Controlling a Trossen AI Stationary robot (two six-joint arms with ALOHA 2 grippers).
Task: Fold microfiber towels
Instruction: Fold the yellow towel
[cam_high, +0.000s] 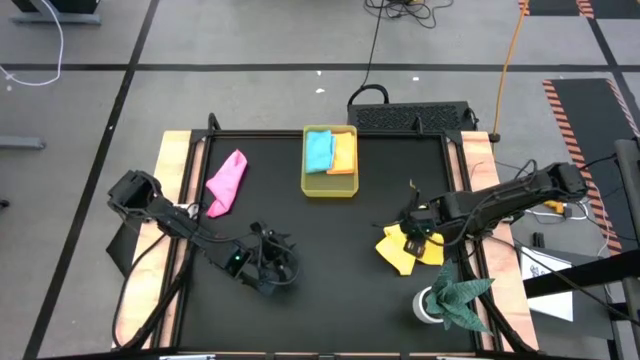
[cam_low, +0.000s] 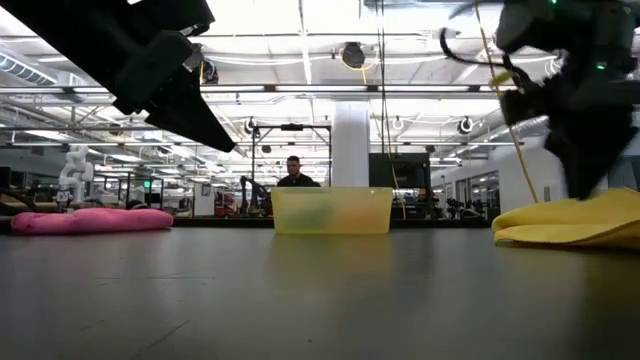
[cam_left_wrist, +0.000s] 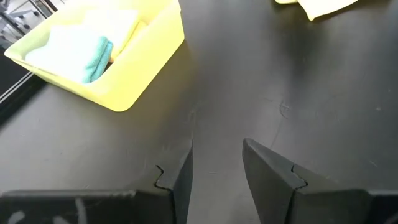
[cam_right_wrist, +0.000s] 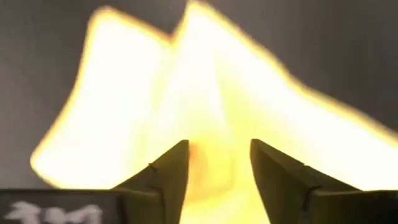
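Note:
A folded light blue towel (cam_high: 319, 150) and an orange towel (cam_high: 344, 152) lie side by side in the yellow tray (cam_high: 329, 188) at the table's far middle. A pink towel (cam_high: 226, 182) lies crumpled on the table's far left. A yellow towel (cam_high: 405, 252) lies rumpled at the near right. My right gripper (cam_high: 410, 228) stands over it, pointing steeply down and open (cam_right_wrist: 219, 146). My left gripper (cam_high: 272, 268) hovers open above bare tabletop at the near left (cam_left_wrist: 217, 168), with nothing between its fingers. My right gripper stands directly over the yellow towel's far part (cam_right_wrist: 205, 155), fingers pointing down with the cloth showing in the gap between them. Whether the fingertips touch the cloth I cannot tell. The towel lies slack on the table.
A small plant in a white pot (cam_high: 450, 300) stands at the near right corner, close to the yellow towel. A black box (cam_high: 410, 117) sits at the far edge behind the tray. A person (cam_low: 293, 172) stands in the room beyond the table.

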